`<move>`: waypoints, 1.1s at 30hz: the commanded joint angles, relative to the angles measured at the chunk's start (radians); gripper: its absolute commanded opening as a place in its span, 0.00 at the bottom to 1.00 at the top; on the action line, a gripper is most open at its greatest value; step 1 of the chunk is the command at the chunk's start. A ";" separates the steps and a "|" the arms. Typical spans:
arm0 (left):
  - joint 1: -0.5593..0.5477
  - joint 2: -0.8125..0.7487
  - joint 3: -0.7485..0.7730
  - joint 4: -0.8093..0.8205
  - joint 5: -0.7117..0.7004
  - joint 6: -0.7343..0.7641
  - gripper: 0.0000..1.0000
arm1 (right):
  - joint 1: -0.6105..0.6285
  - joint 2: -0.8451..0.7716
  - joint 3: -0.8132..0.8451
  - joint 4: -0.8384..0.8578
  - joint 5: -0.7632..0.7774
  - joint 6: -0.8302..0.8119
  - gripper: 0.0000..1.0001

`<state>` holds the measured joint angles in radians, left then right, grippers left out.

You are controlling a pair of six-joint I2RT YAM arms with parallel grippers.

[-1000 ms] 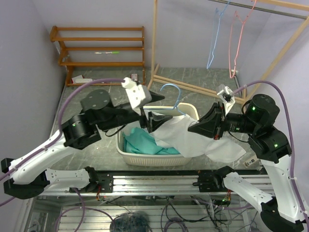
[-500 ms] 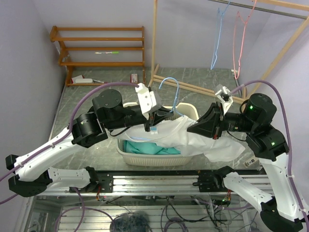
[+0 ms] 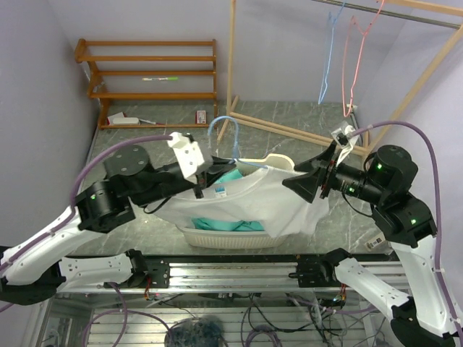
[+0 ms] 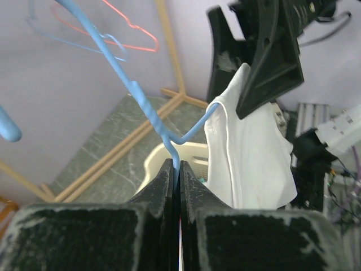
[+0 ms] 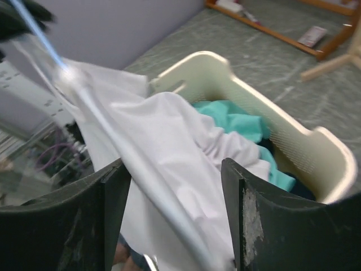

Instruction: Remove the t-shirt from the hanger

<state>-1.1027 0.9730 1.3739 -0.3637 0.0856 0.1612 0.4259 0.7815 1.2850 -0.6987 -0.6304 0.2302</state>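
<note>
The white t-shirt hangs in mid-air across the centre of the overhead view, held up by the hanger in the left gripper. Its upper edge runs fairly straight from one gripper to the other, and its body sags in soft folds over the near rim of a cream laundry basket. The cloth is plain and unprinted, with a small label showing at the neck opening near the left end. It is still threaded on the pale blue wire hanger. In the left wrist view, one arm of the hanger disappears into a hemmed opening of the shirt at centre right, while the hook curves away to the upper left. The left gripper is pressed together on the hanger's wire just below its twisted neck, and its fingers meet around the thin blue strand. The right gripper sits at the shirt's right end. In its own view the fingers stand apart, with white fabric and the blurred hanger arm running between them; whether they pinch the cloth cannot be told. A teal garment lies inside the basket beneath the shirt. Two more hangers, one blue and one pink, hang at the upper right.
</note>
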 commanded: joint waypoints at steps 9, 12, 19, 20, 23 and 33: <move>0.001 -0.099 0.026 0.050 -0.126 0.044 0.07 | -0.003 -0.067 -0.003 -0.051 0.191 -0.052 0.60; 0.001 -0.102 0.021 0.039 -0.136 0.048 0.07 | -0.003 -0.072 0.010 -0.054 0.202 -0.055 0.38; 0.001 -0.128 -0.014 0.049 -0.146 0.044 0.07 | -0.003 -0.095 0.037 -0.072 0.524 -0.022 0.00; 0.001 -0.130 -0.017 0.049 -0.149 0.043 0.07 | -0.003 -0.098 0.042 -0.078 0.597 -0.010 0.00; 0.001 -0.135 -0.021 0.046 -0.152 0.040 0.07 | -0.003 -0.101 0.047 -0.098 0.813 0.018 0.00; 0.001 -0.168 -0.029 0.062 -0.163 0.037 0.07 | -0.003 -0.016 -0.013 -0.230 1.208 0.111 0.00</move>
<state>-1.1023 0.8410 1.3430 -0.3550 -0.0425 0.2012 0.4271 0.7357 1.3048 -0.8581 0.3546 0.3058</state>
